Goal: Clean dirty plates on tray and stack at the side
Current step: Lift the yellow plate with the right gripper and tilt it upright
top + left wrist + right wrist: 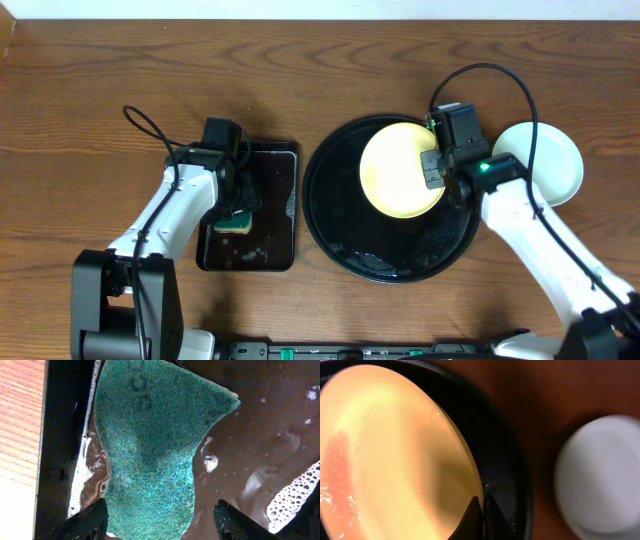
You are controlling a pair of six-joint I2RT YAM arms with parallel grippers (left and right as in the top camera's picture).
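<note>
A pale yellow plate (398,168) is over the far part of the large round black tray (345,225). My right gripper (436,170) is shut on its right rim. In the right wrist view the fingers (482,516) pinch the plate's edge (410,460), and a red smear (339,467) shows on its left side. A stack of pale plates (550,160) sits on the table right of the tray and also shows in the right wrist view (602,475). My left gripper (160,525) is open, low over a green sponge (150,445).
The sponge (237,222) lies in brown soapy water in a smaller rectangular black tray (270,250) left of the round tray. Foam (295,495) floats in the water. The round tray's floor is wet near its front (385,262). Cables arch over both arms.
</note>
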